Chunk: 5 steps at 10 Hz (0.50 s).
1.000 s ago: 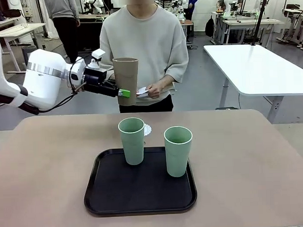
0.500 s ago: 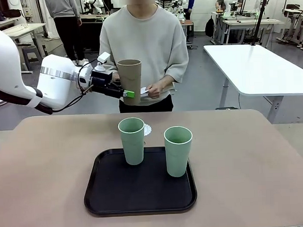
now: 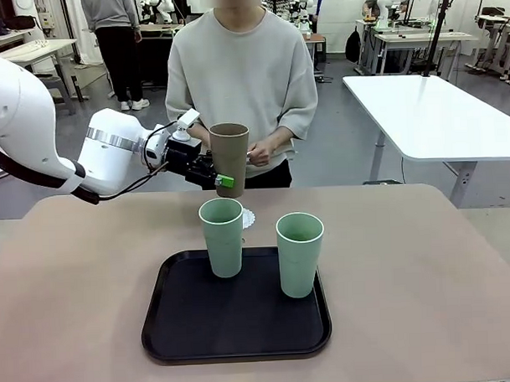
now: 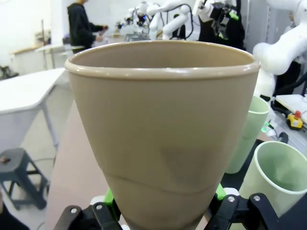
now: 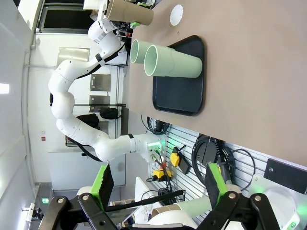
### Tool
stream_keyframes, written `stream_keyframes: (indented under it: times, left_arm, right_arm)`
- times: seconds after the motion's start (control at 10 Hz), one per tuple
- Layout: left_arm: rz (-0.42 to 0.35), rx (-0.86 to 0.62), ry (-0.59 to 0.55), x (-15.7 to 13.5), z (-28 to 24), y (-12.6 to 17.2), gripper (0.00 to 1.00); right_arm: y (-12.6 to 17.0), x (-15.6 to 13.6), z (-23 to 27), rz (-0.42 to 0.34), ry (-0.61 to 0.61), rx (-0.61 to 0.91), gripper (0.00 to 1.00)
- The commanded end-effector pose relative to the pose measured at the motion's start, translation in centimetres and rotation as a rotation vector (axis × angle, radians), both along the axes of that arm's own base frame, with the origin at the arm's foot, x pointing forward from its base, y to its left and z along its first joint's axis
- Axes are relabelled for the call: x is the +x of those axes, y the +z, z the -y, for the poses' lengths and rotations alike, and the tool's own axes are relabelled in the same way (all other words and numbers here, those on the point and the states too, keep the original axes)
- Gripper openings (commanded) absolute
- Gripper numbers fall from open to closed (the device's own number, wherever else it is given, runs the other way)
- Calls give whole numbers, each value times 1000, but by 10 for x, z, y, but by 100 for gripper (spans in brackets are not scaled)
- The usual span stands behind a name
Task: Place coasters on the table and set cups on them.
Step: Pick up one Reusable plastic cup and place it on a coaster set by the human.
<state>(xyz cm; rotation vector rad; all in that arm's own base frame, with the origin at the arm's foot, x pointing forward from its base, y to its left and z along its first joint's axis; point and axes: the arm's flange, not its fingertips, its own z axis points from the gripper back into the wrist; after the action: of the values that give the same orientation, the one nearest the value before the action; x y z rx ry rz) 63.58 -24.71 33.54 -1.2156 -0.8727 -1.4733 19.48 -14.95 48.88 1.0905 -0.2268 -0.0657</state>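
Grips the brown cup (image 3: 229, 154) with the left gripper (image 3: 229, 180), green pads clamped on either side of the lower wall. Holds it upright, mouth up, in the air beyond the far edge of the black tray (image 3: 188, 323), clear of the beige table (image 3: 74, 281). Seen along the left wrist, wedges the cup (image 4: 163, 124) between the fingers of that gripper (image 4: 163, 213), with its base hidden low between them.

Leaves two mint green cups standing upright on the tray. Finds the left mint cup (image 3: 222, 236) at the tray's far left part and the right mint cup (image 3: 300, 253) nearer the tray's right edge, the two apart.

Shows one white scalloped coaster (image 3: 247, 217) flat on the table just past the tray's far edge, partly hidden behind the left mint cup and roughly under the held cup.

Faces a person in a pale grey sweatshirt beyond the tray's far side, one hand (image 3: 262, 147) just beside the brown cup; cannot tell what that hand holds.

Hangs the right gripper (image 5: 156, 184) past the table's edge, well apart from the tray, fingers spread wide with nothing between them.
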Motion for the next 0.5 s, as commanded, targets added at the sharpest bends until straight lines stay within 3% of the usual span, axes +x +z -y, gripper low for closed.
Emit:
stream_keyframes:
  times: [0.0,0.4]
  left_arm:
    - [3,-52,23,-5,-1,11,82]
    - [0,0,0,0,0,0,82]
  right_arm:
    - [0,0,0,1,4,7,100]
    - [0,0,0,1,4,7,100]
